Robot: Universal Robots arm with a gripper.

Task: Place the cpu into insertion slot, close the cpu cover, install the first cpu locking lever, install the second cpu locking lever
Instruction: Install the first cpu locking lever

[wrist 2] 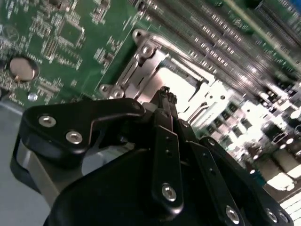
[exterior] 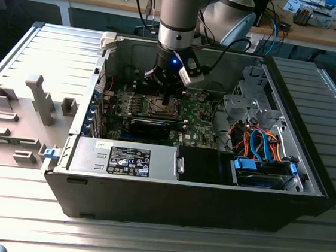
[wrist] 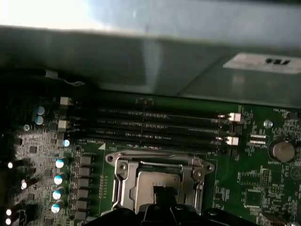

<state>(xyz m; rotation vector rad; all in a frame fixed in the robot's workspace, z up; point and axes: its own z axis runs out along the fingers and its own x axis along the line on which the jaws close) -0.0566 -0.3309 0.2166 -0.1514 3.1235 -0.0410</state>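
Pincer [exterior: 167, 97] hanging nose-down inside the open computer case [exterior: 307, 171], directly over the insertion slot [exterior: 160, 106] on the green motherboard [exterior: 195, 120]. Fingers drawn together to a narrow point in the second wrist view [wrist 2: 164, 96], with nothing visibly held between them; tips hovering just above the grey face within the socket's frame, contact impossible to judge. Cpu cover [wrist: 157, 181] lying down flat over the socket in the first wrist view, silver frame with its square window showing a dull grey face beneath, taken to be the cpu [wrist: 155, 181] already seated. Socket set near the middle of the motherboard, beside the row of long memory slots [wrist: 155, 125], toward the case's back wall. Task's thing therefore straight below the pincer, barely offset: tips over the frame's window, rest of the frame stretching away toward the memory slots. Locking levers not clearly made out, so latched or free cannot be told. Grey counter [exterior: 143, 244] under the case.
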